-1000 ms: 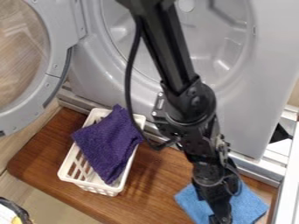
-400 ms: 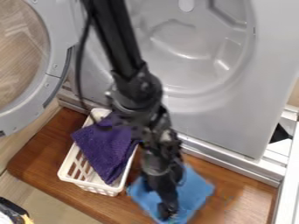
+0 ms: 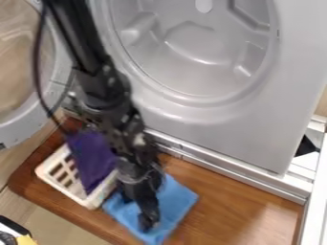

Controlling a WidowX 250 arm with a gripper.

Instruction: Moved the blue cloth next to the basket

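With the clock face laid over the camera view, the blue cloth (image 3: 178, 197) lies at 6 o'clock on the brown wooden board (image 3: 233, 203), spread fairly flat. It sits just beside the white basket (image 3: 55, 177), on its 4 o'clock side; whether the two touch, I cannot tell. The black arm (image 3: 115, 103) comes in from 11 o'clock and slants down past the basket, its gripper (image 3: 148, 221) pointing down over the middle of the cloth. Whether the gripper is released, clenched or grasping the cloth, I cannot tell. A purple cloth (image 3: 91, 160) rests in the basket, partly behind the arm. The grey drum (image 3: 191, 48) opens toward 1 o'clock, its round door (image 3: 18, 118) between 9 and 10
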